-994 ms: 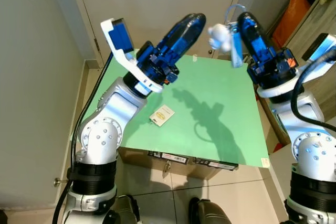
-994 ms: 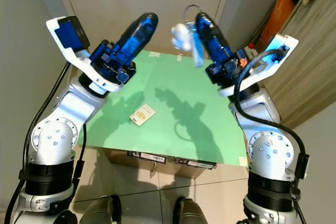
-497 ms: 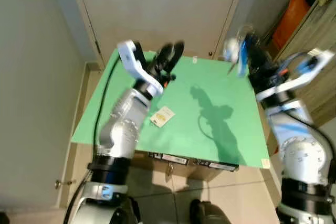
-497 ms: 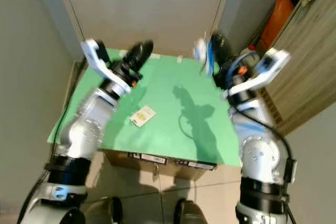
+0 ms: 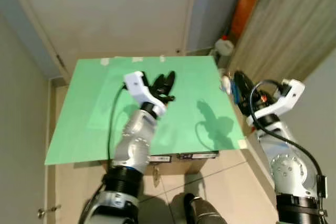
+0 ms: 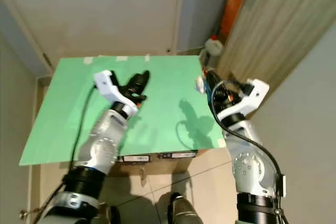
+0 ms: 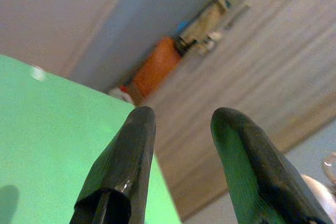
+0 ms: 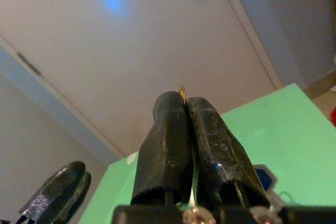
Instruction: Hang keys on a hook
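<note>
Right wrist view has the right gripper (image 8: 187,109) pinched shut on the keys (image 8: 182,92), carrying them at the green table's (image 5: 94,114) right edge; no hook is visible. Left gripper (image 7: 181,124), fingers apart, hovers empty over the table.

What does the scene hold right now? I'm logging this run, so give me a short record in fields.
surface: green table
left claw: above the table, fingers apart, holding nothing
right claw: at the table's right edge, pinched shut on the keys
keys: off the table, white charm showing
background: orange container, wood-panelled wall
hook: cannot tell where
</note>
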`<state>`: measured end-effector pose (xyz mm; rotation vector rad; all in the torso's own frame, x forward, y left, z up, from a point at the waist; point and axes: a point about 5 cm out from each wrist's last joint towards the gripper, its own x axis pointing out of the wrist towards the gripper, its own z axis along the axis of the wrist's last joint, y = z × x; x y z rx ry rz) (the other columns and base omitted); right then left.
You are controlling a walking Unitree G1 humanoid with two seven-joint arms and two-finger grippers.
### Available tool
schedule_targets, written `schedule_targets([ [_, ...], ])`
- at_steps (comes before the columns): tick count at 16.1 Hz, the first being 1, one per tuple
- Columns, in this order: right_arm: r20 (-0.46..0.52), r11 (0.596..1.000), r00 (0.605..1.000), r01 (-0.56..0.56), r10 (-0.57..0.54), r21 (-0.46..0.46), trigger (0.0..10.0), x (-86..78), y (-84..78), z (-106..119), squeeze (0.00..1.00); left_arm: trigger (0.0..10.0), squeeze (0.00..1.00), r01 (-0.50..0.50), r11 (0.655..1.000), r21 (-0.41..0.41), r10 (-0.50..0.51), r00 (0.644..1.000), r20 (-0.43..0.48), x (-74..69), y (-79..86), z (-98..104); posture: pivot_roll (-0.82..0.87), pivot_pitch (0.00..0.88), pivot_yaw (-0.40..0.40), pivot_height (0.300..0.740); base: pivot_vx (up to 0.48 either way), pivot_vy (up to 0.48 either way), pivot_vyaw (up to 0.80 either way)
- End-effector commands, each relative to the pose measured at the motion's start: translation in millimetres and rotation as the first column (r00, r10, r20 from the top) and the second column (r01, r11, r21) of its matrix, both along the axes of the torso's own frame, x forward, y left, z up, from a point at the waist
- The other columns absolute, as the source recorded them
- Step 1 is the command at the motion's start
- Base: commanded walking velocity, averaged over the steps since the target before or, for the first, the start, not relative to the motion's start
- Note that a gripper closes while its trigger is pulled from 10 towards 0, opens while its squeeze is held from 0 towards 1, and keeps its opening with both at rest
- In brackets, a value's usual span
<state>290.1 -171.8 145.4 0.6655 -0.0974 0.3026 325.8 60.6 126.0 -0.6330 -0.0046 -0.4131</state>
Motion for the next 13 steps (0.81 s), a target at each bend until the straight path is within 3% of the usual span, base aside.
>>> schedule_targets([
  [1,0.012,1.000,1.000,-0.019,0.019,-0.009,10.0,0.6,5.8,0.1,0.00,10.0,0.00,0.028,0.999,0.016,-0.028,1.000,0.003,-1.6,-5.7,-3.8,-0.15,0.087,0.009,0.740,0.000,0.000,0.00],
  [4,-0.001,0.997,0.998,-0.066,0.066,-0.026,10.0,9.3,23.9,-7.8,0.00,10.0,0.00,0.101,0.987,0.124,-0.098,0.995,-0.028,-3.4,-22.3,-23.3,-0.14,0.083,-0.004,0.740,0.000,0.000,-0.27],
  [7,-0.006,0.996,0.997,-0.078,0.078,-0.035,10.0,12.2,29.5,-11.0,0.00,10.0,0.00,0.108,0.986,0.125,-0.105,0.994,-0.034,-4.8,-28.6,-25.5,-0.13,0.075,-0.001,0.740,0.000,0.000,0.00],
  [9,-0.004,0.996,0.997,-0.076,0.076,-0.038,10.0,14.2,31.1,-12.3,0.00,10.0,0.00,0.122,0.974,0.192,-0.120,0.993,-0.021,-4.5,-31.3,-28.6,-0.14,0.069,0.006,0.740,0.000,0.000,-0.80],
  [13,0.000,0.997,0.998,-0.057,0.057,-0.047,10.0,15.2,27.5,-14.3,0.00,10.0,0.00,0.099,0.970,0.222,-0.101,0.995,-0.004,1.1,-26.6,-26.1,-0.14,0.065,0.008,0.740,0.000,0.000,-0.80],
])
